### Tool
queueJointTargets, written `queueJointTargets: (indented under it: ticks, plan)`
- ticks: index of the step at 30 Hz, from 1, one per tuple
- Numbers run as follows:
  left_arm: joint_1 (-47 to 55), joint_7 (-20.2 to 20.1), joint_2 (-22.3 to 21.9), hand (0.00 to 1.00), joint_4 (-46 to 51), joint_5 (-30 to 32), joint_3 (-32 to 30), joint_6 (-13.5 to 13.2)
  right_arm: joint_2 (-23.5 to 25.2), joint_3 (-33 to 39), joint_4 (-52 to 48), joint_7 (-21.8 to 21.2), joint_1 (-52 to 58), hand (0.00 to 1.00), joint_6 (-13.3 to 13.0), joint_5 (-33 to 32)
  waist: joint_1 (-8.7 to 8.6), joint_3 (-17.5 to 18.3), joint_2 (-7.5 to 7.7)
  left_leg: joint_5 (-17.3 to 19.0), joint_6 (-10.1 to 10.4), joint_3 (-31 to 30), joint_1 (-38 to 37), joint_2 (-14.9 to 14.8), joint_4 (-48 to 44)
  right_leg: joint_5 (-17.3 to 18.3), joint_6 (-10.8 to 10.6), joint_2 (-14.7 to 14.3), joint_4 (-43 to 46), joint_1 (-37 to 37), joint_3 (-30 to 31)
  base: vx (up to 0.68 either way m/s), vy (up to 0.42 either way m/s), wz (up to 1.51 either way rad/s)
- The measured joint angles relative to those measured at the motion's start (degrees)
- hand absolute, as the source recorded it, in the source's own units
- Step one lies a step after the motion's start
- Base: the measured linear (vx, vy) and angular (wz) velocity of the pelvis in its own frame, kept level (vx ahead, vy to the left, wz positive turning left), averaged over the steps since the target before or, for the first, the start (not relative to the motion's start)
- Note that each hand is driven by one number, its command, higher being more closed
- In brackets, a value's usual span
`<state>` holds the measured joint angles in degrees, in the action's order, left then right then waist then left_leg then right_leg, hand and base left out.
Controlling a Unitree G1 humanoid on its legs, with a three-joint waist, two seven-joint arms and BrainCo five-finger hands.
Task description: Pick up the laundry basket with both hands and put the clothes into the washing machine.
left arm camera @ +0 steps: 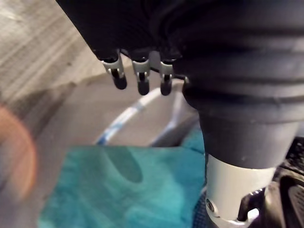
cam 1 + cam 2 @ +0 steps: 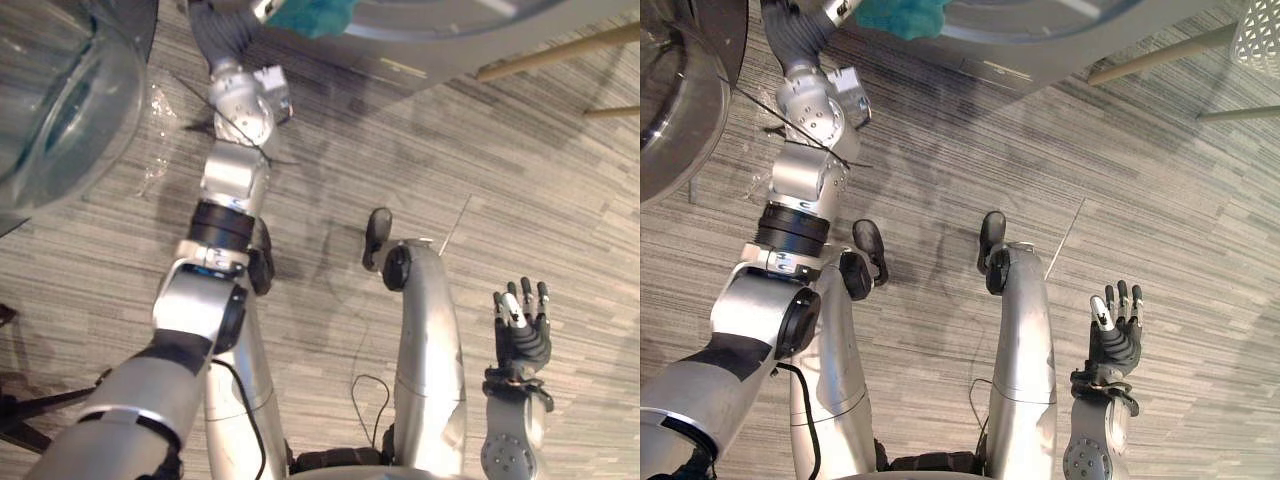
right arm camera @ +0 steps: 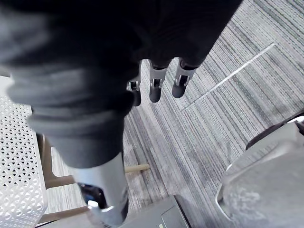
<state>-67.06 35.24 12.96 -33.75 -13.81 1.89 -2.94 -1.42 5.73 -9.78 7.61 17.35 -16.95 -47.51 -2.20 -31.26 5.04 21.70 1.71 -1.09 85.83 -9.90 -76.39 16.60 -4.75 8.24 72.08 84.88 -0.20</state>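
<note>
Reaches with the left arm up to the grey front of the washing machine [image 2: 450,45], at the top edge of the head views. Left hand [image 1: 141,83] released: in its wrist view, fingers straight and side by side, dark tips hanging free, curled round nothing. Just below those tips and apart from them, a teal cloth [image 1: 128,190] lying flat, with a pale curved rim [image 1: 137,109] just past it; cannot tell whether that rim belongs to the drum. From the head, the same cloth as a teal patch against the machine's front, right beside the left wrist. To the left of the arm, the machine's round glass door [image 2: 60,100], standing open above the floor.

Holds the right hand [image 2: 520,335] low on the right side, well apart from the machine, over the striped grey floor [image 2: 400,170]. Relaxed as well: fingers straight, pointing away from the body, grasping nothing.

Chair, white and perforated, in the far upper right corner of the right eye view, on pale wooden legs [image 2: 555,55]; on those legs again in the right wrist view. Touched by neither hand, well apart from both.
</note>
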Motion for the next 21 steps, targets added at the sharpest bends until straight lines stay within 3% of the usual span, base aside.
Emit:
queueJointTargets:
  ticks: [10, 21]
  plan:
    - [1.87, -0.91, 0.62, 0.0, -3.38, -1.96, -2.64, -0.05, -0.34, -1.22, 2.72, 0.01, 0.0, 0.0, -0.18, 0.91, -0.04, 0.34, 0.56, -0.89, 1.48, -1.38, 0.78, 0.29, 1.16, 1.0, 1.69, 0.78, 0.76, 0.6, -1.91, -0.01, -0.021, 0.08]
    - [-4.25, -4.58, 3.22, 0.0, -10.36, -5.86, 0.49, -0.04, -0.24, -1.78, 5.21, 0.13, -1.24, 0.0, -0.7, 1.0, -0.49, 0.44, 0.73, -0.97, 1.6, -3.48, 7.04, 0.33, -1.24, 1.25, 2.08, 0.89, 2.29, 5.26, -3.6, -0.01, 0.01, -0.02]
